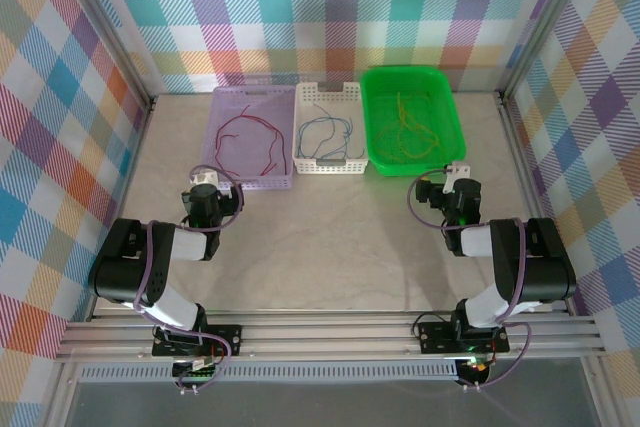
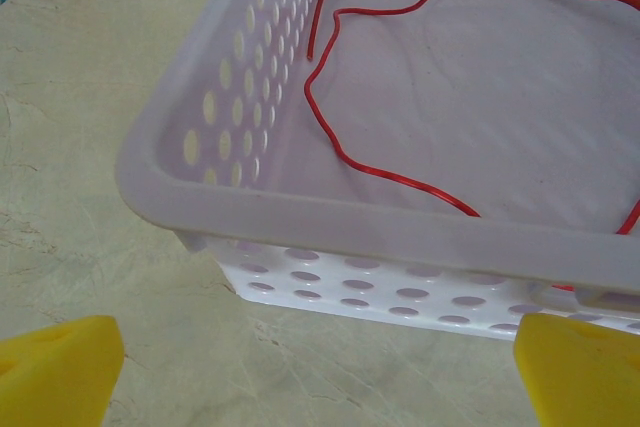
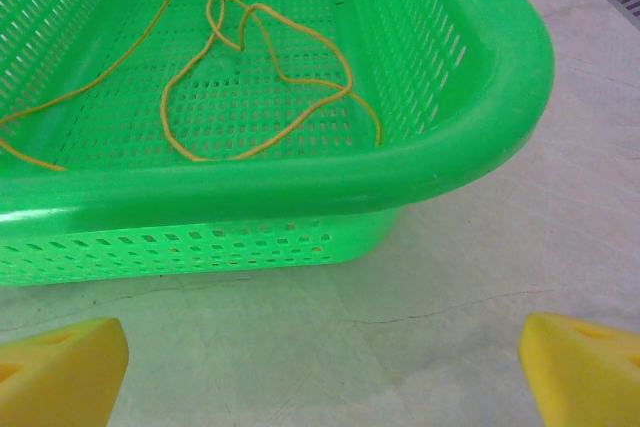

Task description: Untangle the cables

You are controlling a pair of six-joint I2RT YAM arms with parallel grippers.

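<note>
The left gripper [image 1: 212, 183] hovers with jaws spread wide and empty, just short of the near rim of the purple basket [image 1: 252, 185], which touches the white basket [image 1: 327, 168] on its right. The right gripper [image 1: 458, 171], jaws likewise apart and empty, faces the green basket [image 1: 410, 169] on the white basket's right. The red cables [image 1: 246, 143] lie in the purple basket, the blue-grey cables [image 1: 325, 132] in the white one, and the yellow and orange cables [image 1: 408, 122] in the green one.
</note>
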